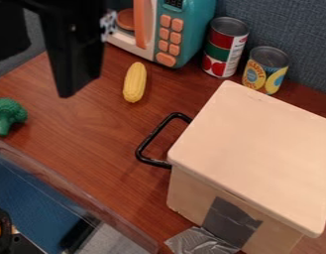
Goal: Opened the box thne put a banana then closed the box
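The cream box [254, 149] sits at the right of the worktop [66, 129] with its lid [261, 144] on, and its black handle [155, 139] juts out toward the side where the gripper [74, 59] hangs, at the upper left, apart from everything on the surface. That facing probably gives the arm something narrow to hook or pinch, since the flat lid offers little to hold. Grey tape [230, 221] on the front wall and silvery tape [199, 242] at its foot likely anchor the box, so that a pull on the lid does not drag the whole thing along. The two cans [225, 47] and the toy microwave [182, 30] stand back near the blue-grey wall, perhaps to leave working room in front. A yellow corn cob [135, 82] lies between microwave and handle, and green broccoli [8, 115] rests at the left edge. Whether the gripper is spread or clenched, or has anything in its grasp, I cannot tell. The box is squarish and smooth, with rounded lid corners, a few faint scuffs near the back corner and an overhanging rim; its contents are hidden.
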`<state>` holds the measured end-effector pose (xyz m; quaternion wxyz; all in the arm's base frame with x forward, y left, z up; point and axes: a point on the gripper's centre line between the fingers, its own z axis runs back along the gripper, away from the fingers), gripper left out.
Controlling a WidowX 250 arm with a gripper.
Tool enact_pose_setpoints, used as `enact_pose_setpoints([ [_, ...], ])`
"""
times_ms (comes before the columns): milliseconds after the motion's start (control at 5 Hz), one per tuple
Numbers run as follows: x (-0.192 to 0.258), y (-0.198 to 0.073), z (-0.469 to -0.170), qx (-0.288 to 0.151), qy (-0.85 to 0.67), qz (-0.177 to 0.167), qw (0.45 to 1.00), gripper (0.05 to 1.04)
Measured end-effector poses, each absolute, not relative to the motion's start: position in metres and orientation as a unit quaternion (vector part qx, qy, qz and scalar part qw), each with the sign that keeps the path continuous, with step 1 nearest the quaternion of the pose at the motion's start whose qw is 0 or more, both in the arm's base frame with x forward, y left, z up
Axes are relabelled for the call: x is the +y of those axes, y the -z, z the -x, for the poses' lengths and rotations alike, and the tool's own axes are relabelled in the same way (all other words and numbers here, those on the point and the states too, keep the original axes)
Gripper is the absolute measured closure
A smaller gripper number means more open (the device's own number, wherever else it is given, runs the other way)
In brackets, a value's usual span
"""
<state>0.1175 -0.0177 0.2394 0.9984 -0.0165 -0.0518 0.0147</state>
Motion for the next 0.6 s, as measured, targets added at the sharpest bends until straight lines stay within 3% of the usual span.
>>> enact_pose_setpoints([
  [200,-0.017,-0.238,-0.119,-0.053,-0.010,0.017,0.998,0.083],
  [600,0.054,-0.228,-0.188,-0.114,-0.099,0.017,0.988,0.084],
])
